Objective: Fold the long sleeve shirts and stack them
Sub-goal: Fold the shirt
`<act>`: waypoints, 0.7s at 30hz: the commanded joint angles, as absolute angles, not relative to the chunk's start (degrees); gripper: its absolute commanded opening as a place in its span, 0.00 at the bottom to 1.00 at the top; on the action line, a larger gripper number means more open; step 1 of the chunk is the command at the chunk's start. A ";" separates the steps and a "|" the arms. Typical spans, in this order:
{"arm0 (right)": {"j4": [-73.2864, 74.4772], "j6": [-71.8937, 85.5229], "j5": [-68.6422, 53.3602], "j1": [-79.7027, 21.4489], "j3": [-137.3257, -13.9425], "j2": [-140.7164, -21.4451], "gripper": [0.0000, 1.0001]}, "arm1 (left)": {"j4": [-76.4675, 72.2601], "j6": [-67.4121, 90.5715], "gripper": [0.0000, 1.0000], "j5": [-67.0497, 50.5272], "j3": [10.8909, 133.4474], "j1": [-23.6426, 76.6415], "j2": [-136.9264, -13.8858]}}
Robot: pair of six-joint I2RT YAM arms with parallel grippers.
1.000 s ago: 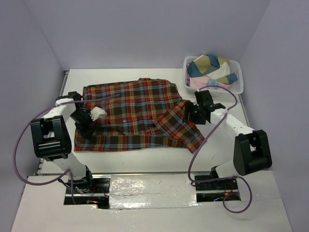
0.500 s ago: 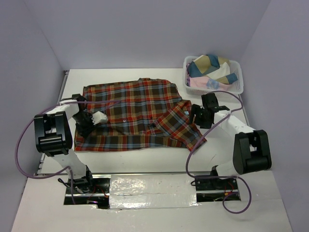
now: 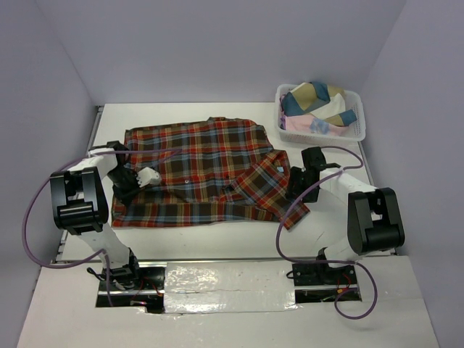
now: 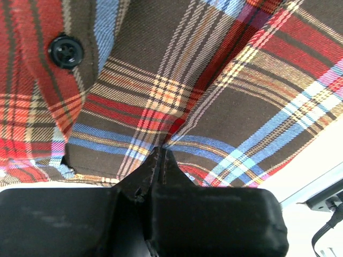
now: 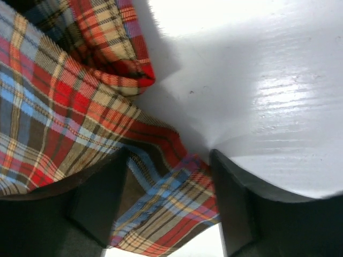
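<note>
left gripper (image 4: 161, 156) was clamped tight on the plaid shirt (image 3: 196, 163) | right gripper (image 5: 169, 160) had fingers wide apart, straddling the shirt's edge on the table (image 5: 257, 80)

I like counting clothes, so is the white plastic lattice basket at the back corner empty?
No, the white plastic lattice basket holds crumpled blue, tan and pink cloth bunched up inside it.

Top camera sat high behind arm bases, looked down over whole worktop (image 3: 217, 239). Left wrist camera looked very close onto plaid shirt (image 4: 214, 80), left side. Right wrist camera looked close onto sleeve edge and bare worktop. All three shared shirt.
</note>
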State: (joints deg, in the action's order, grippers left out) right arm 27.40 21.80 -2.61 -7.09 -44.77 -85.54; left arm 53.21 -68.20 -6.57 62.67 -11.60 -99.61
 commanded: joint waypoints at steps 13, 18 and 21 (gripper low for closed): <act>31.37 22.59 1.49 -6.86 -44.03 -82.80 0.26 | 58.18 -66.62 0.00 -10.46 65.48 -12.04 -96.86; 33.13 22.68 2.11 -6.85 -44.73 -79.11 0.00 | 59.85 -67.85 0.00 -13.44 66.27 -12.39 -95.89; 33.75 21.98 1.06 -6.94 -45.44 -77.08 0.00 | 61.78 -69.43 0.00 -15.64 66.71 -12.66 -95.45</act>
State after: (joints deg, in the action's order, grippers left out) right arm 31.68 22.85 0.25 -7.03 -43.51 -80.60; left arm 57.78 -67.46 -10.98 64.60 -12.16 -97.82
